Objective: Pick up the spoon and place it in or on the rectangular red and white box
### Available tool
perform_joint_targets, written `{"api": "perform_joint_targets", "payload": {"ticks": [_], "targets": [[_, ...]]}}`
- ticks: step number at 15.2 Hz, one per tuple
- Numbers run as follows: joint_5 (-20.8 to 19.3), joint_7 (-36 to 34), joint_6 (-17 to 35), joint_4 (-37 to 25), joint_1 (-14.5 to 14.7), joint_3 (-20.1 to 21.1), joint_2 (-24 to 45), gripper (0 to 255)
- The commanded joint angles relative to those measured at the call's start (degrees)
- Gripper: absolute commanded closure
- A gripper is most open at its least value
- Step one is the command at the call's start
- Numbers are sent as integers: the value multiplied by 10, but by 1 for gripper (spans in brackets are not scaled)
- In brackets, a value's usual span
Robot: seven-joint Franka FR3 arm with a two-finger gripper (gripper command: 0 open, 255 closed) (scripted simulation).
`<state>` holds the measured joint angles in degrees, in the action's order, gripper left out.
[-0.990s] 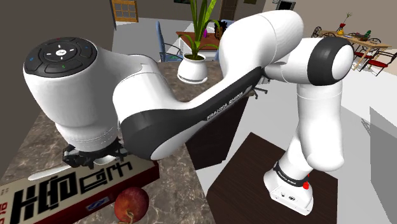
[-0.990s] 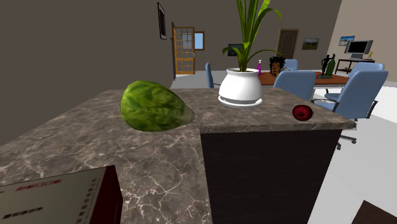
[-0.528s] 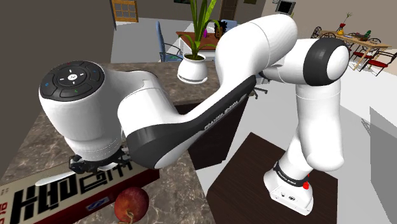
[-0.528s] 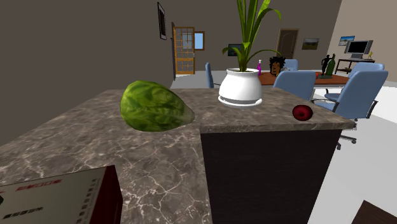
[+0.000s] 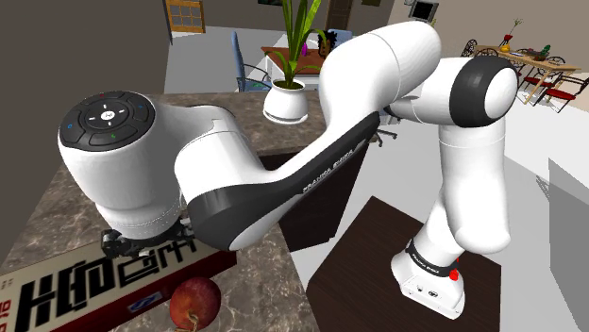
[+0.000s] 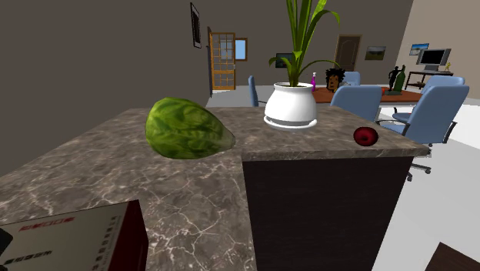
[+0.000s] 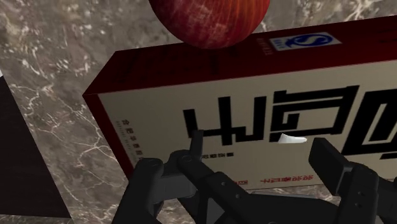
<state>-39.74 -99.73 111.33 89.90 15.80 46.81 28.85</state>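
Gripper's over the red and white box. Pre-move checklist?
1. Jaws open: ok. The gripper shows its jaws standing well apart.
2. Spoon free of the jaws: ok. Its white tip shows between them, touching neither.
3. Spoon resting on the box: cannot tell. The tip is over the pale top, but contact is not visible.
4. Apple clear of the gripper: ok. It sits by the box's red side, away from the jaws.
5. Straight lift: probably ok. Nothing crowds the gripper from the sides.
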Motion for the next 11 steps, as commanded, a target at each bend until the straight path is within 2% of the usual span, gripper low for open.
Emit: {"api": "perform_joint_targets", "payload": {"ticks": [1, 4, 8, 11], "targets": [[0, 0, 0, 0, 0, 0, 0, 0], [0, 0, 0, 0, 0, 0, 0, 0], [25, 15, -51, -33, 4, 16, -27, 0], [25, 15, -51, -33, 4, 16, -27, 0]]}}
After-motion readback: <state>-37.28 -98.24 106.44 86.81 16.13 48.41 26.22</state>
